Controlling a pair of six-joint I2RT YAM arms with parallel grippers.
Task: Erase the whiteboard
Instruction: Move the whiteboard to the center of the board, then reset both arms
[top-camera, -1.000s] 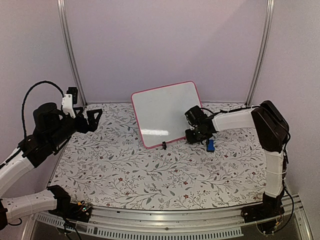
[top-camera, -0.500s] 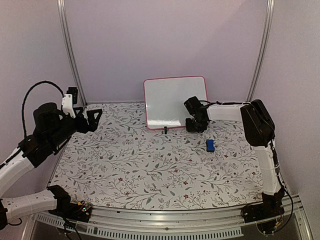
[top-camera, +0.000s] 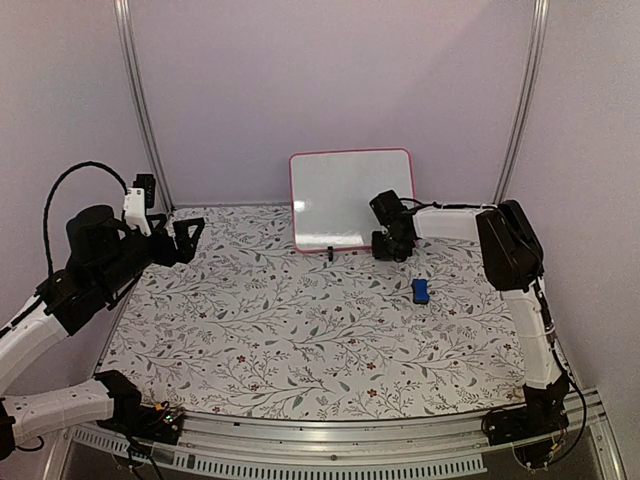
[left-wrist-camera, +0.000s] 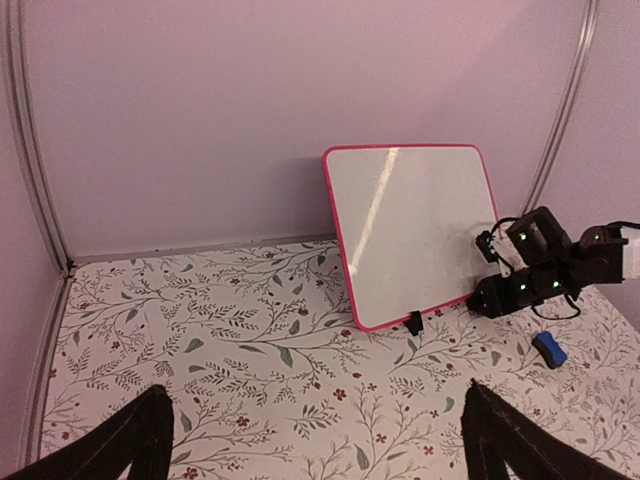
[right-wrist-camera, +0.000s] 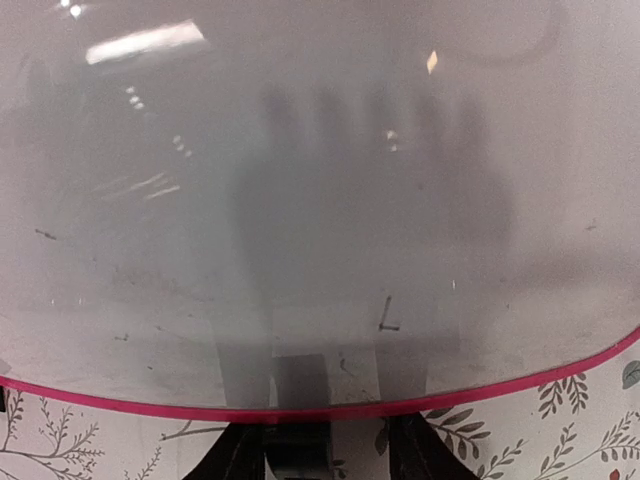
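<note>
The whiteboard (top-camera: 350, 200) (left-wrist-camera: 415, 235) with its pink-red frame stands upright at the back of the table, against the wall. Its white face (right-wrist-camera: 320, 200) shows faint smudges and several small dark marks (right-wrist-camera: 385, 315). My right gripper (top-camera: 388, 247) (left-wrist-camera: 492, 297) (right-wrist-camera: 325, 455) is at the board's lower right edge. Its jaws stand slightly apart on either side of a black clip foot (right-wrist-camera: 300, 450), with a gap on the right. A small blue eraser (top-camera: 421, 291) (left-wrist-camera: 549, 348) lies on the cloth just in front of it. My left gripper (top-camera: 190, 240) (left-wrist-camera: 312, 400) hovers wide open and empty at the far left.
A floral cloth (top-camera: 300, 330) covers the table. Aluminium posts (top-camera: 140, 110) (top-camera: 520, 110) stand at the back corners and plain walls close in on three sides. The board's other clip foot (top-camera: 330, 252) rests on the cloth.
The whiteboard has gone from tilted, nearer the middle, to upright against the back wall. The right arm followed it back, and its jaws have parted. The left arm has not moved.
</note>
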